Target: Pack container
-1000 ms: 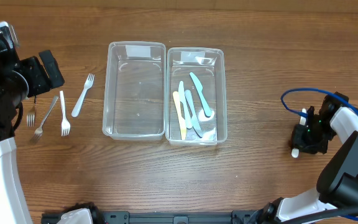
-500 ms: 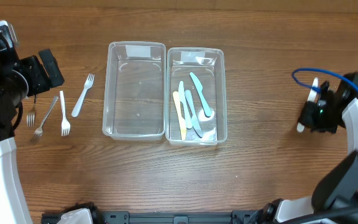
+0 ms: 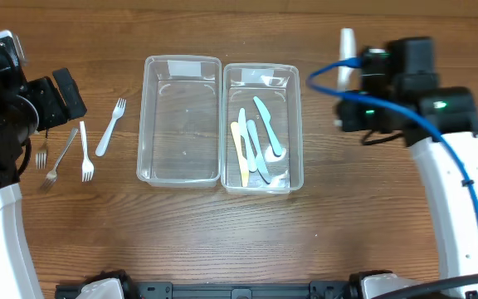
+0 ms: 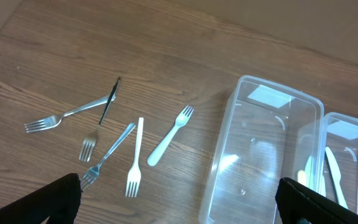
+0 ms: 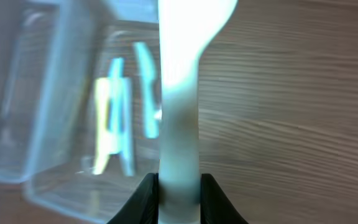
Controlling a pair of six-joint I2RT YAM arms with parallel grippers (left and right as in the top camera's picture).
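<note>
The white plastic utensil stood clamped between the right fingers, its handle pinched low and its far end widening; blur hid what kind it was. From overhead the right gripper hung above bare wood just to the right of the right container, near that box's far corner, with the utensil clear of the rim. That clear container held several plastic pieces lying lengthwise together: teal, pale blue, white and yellow. Touching its left wall stood the left container, equally clear, with nothing in it.

Further left lay a white fork on a slant, a second white fork beside it, and three metal forks near the left arm. The left gripper hovered over them with its fingers spread wide apart, holding nothing.

The surface was brown wood with a strong grain. A blue cable looped off the right arm. A paler strip showed beyond the surface's far left corner in the left wrist view.
</note>
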